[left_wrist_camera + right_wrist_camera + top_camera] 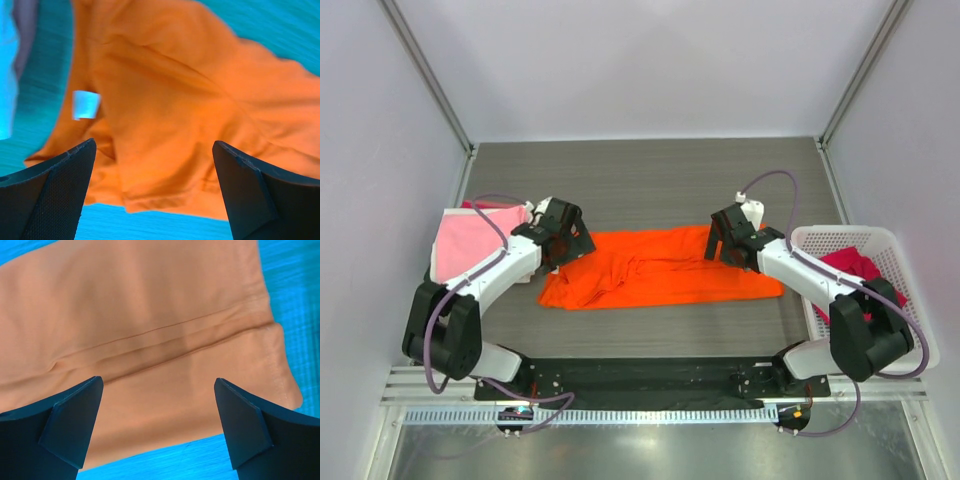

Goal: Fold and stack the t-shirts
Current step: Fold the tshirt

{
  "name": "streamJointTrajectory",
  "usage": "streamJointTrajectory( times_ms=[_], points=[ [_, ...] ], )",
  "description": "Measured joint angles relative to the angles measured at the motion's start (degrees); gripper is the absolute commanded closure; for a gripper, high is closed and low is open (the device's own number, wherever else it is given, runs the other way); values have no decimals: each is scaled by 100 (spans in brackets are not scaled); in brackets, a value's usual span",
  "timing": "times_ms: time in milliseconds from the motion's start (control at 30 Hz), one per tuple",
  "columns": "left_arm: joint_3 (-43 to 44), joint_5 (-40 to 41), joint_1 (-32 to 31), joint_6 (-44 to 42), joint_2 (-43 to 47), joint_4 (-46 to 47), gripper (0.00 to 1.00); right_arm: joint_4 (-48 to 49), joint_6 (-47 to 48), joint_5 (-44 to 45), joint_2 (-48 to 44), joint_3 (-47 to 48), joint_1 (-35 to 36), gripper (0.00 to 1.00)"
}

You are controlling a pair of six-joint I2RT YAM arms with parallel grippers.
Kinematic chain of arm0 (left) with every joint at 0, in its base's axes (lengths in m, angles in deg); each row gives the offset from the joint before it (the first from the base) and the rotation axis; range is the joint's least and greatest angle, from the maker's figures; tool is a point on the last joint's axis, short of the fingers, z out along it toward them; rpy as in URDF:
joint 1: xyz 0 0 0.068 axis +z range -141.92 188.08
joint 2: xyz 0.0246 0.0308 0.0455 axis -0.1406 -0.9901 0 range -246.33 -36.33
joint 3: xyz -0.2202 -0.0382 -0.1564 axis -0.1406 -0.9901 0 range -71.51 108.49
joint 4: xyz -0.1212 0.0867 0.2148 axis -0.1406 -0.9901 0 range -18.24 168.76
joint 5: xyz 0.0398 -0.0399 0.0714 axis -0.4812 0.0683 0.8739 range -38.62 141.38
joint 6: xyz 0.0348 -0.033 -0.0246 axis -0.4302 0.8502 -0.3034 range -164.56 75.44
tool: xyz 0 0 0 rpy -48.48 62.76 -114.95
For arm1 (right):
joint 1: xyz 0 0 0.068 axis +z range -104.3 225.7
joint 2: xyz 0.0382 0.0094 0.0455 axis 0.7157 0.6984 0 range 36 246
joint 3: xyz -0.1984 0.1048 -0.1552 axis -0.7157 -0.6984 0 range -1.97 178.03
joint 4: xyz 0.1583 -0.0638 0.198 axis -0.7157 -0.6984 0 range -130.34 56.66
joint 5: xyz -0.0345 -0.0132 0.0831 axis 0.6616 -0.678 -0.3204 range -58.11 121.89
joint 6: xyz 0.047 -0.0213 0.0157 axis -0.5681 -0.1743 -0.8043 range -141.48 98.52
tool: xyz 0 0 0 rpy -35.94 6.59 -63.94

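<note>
Orange t-shirt [660, 268] lies mid-desk [650, 190] as long, creased strip. Left gripper [565, 238] above its left end, jaws wide apart, holding nothing. Right gripper [727, 240] above right end, likewise spread and empty. Light pink t-shirt [460, 242] at desk's left edge. Dark pink-red t-shirt [850, 268] in basket [840, 236], right.

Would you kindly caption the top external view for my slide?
Left gripper and right gripper, both open, above the orange t-shirt on the table.
</note>
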Motion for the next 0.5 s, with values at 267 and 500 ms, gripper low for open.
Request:
streamJointTrajectory(
  times_ms=[267,500],
  points=[
    [221,-55,138,317,-780,-66,0,-229,-424,116,391,236,-365,0],
    [1040,39,142,437,-2052,-210,0,-7,-417,35,1102,306,-813,0]
  ],
)
